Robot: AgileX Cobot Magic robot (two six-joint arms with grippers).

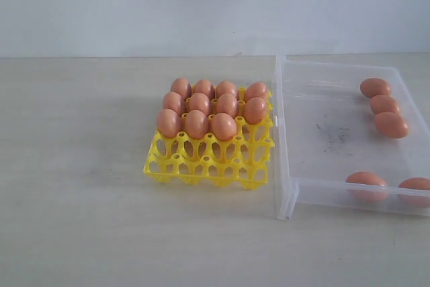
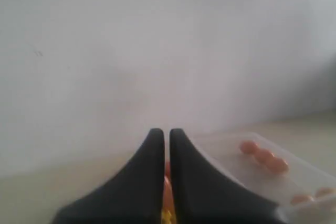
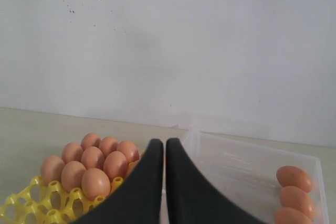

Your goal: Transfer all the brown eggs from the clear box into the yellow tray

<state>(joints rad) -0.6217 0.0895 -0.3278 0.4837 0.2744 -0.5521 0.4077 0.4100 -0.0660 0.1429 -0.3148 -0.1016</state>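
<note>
i see the yellow tray (image 1: 205, 165) near the middle of the tabletop (image 1: 74, 186). eleven brown eggs (image 1: 196, 124) fill the part of it toward the far edge, and the cups toward the near edge are bare. the clear box (image 1: 285, 189) lies just beside the tray, toward the right edge, with dark smudges (image 1: 332, 132) on its floor. five more eggs rest in it: three in a line along its right wall and two against its near wall. my left end effector (image 2: 166, 135) is closed, with only a thin slit between its fingers and nothing held. my right end effector (image 3: 164, 144) is closed and empty as well.
</note>
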